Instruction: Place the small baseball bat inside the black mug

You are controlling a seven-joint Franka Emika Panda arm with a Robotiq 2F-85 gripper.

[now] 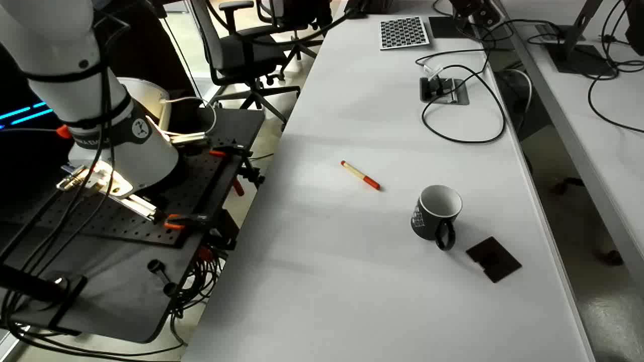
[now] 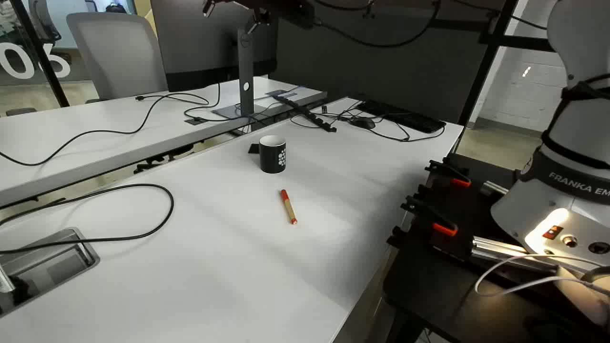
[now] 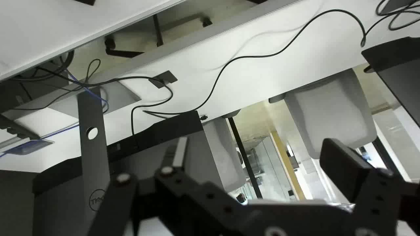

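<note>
Black mug (image 2: 272,156) stands upright (bat (image 2: 289,207) lying nearby).

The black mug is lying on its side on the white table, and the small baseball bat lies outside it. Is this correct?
Not quite: the black mug stands upright, as both exterior views show. It is on the white table, and the small baseball bat lies outside it.

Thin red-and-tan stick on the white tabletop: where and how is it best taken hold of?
Probably by the middle of the thin red-and-tan stick, the gripper coming straight down, jaws closing across its length. The stick lies flat on the white tabletop, long and narrow, so its long sides should suit a pinch; the round black mug stands apart.
</note>
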